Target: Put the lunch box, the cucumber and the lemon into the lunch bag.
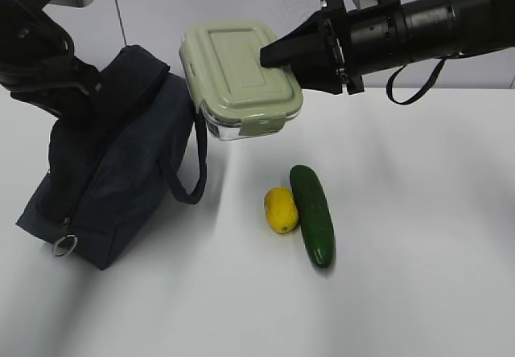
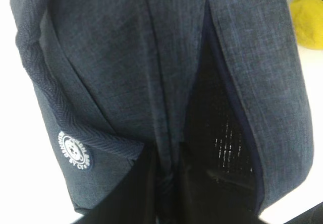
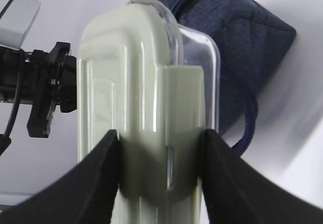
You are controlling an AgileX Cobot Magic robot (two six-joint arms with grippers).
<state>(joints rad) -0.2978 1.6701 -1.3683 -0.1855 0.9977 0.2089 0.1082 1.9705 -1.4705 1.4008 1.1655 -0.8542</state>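
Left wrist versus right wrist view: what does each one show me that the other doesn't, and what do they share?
Only the left wrist view shows the lemon at the upper right, the round white logo, and a dark gap in the fabric with glinting lining inside.

Only the right wrist view shows the lunch box held on edge off the table, the right gripper clamping its end across the lid and the clear base, and the left arm behind.

Both show the navy lunch bag and the white table.
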